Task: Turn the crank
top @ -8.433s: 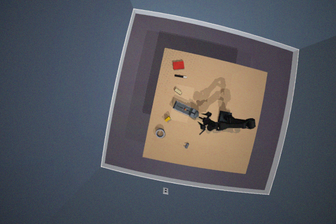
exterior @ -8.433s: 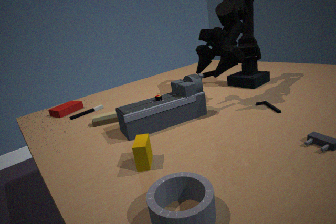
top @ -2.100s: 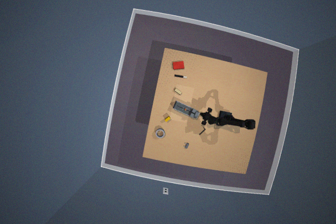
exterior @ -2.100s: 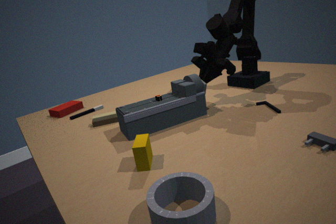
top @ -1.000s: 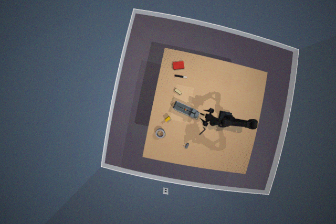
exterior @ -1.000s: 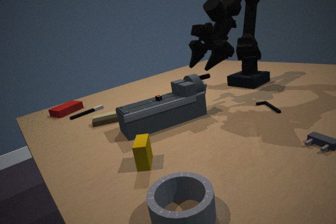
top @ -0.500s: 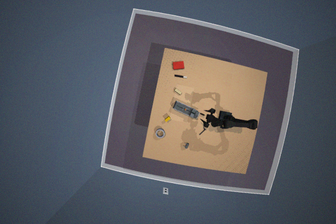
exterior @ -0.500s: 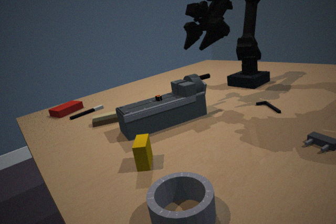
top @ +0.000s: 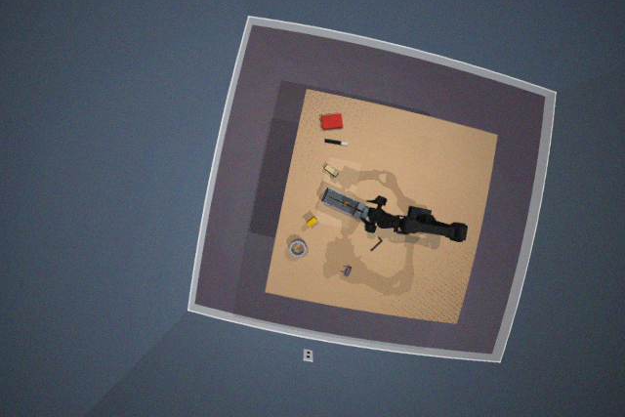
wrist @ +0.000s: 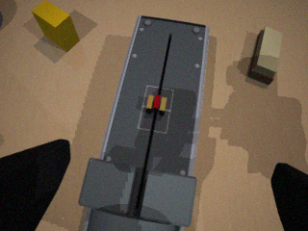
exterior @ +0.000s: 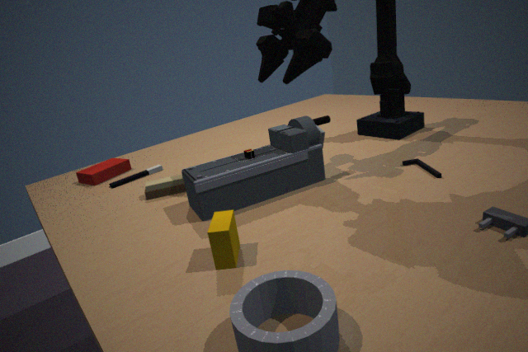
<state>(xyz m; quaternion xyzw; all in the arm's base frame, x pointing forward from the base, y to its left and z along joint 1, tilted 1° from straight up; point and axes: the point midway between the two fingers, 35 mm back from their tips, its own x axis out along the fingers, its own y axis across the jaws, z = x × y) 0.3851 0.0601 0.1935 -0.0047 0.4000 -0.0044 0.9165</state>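
The machine is a long grey box (exterior: 256, 180) (wrist: 161, 77) (top: 343, 202) on the table. Its slide's red pointer (wrist: 157, 103) (exterior: 248, 153) sits midway along the central slot, between two brass marks that flank it in the wrist view. The crank housing (exterior: 298, 130) (wrist: 135, 218) is at the near-arm end, and its black handle (exterior: 320, 119) sticks out toward the arm base. My gripper (exterior: 279, 71) (wrist: 172, 162) is open and empty. It hangs high above the crank end, well clear of the handle.
A yellow block (exterior: 223, 239) (wrist: 57, 23) stands beside the machine. A tan block (exterior: 164, 187) (wrist: 266, 54), black marker (exterior: 135, 176) and red block (exterior: 103, 170) lie off to its other side. A grey ring (exterior: 283, 309), a hex key (exterior: 421, 166) and a grey bracket (exterior: 503, 220) lie around.
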